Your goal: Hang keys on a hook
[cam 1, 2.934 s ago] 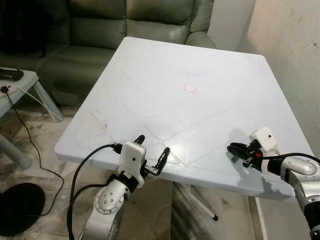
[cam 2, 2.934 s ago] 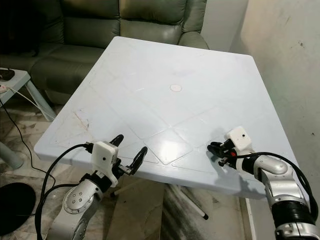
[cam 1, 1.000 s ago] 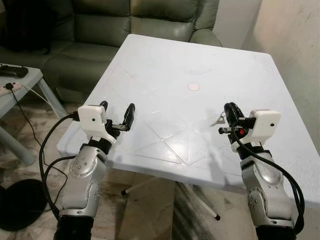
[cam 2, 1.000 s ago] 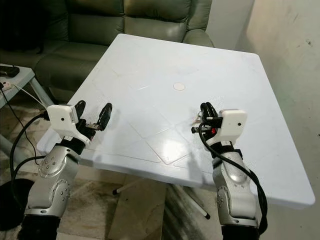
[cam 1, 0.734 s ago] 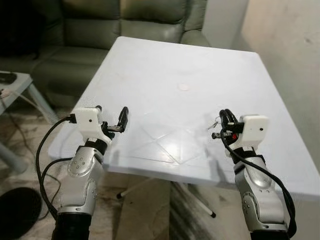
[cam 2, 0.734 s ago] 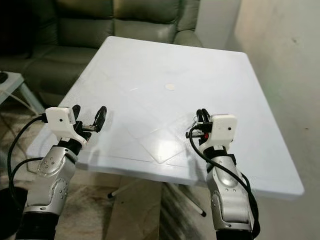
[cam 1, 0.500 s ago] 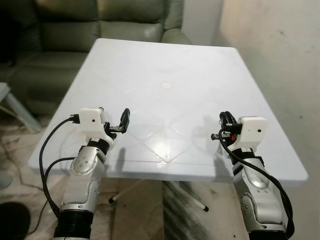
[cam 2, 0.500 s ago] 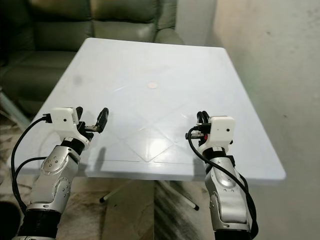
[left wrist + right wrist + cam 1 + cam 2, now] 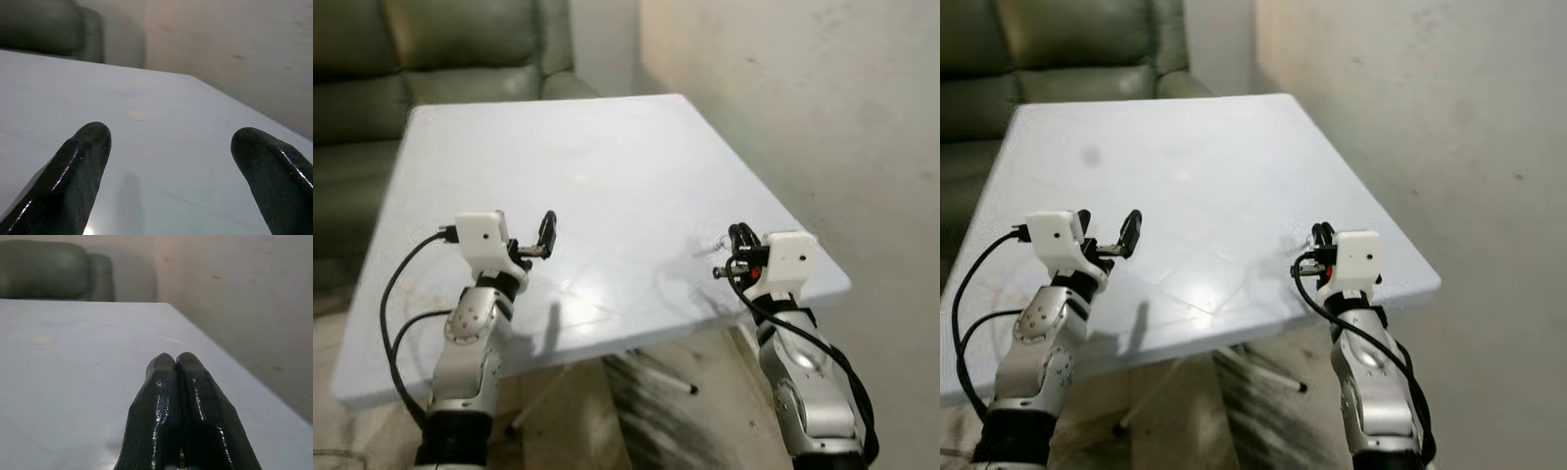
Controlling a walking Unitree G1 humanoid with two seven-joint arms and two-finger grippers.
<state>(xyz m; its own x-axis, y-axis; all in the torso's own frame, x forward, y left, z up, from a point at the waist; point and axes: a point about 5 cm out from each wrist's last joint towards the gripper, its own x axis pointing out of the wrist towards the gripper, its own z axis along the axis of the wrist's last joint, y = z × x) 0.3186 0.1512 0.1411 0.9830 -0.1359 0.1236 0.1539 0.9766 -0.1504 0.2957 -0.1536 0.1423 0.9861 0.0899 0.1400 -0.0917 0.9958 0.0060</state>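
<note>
The left gripper (image 9: 536,238) is held up over the near-left part of the white table (image 9: 558,157), fingers spread wide apart with nothing between them. Through the left wrist cam you can see a faint round mark (image 9: 139,115) on the tabletop out ahead of the two black fingertips (image 9: 88,147).

Behind the table on that side sits a grey-green sofa (image 9: 401,49) — pretty blurry, no writing or brand readable on it or anywhere else.

Over on the right, the right gripper (image 9: 736,240) hovers above the table's near-right corner, close to the plain beige wall (image 9: 822,117). Its fingers (image 9: 181,396) are pressed tight together. There's a bit of metal (image 9: 719,241) poking out beside the tips that might be the keys, but it's too small and soft to call — can't tell if anything is actually pinched.
</note>
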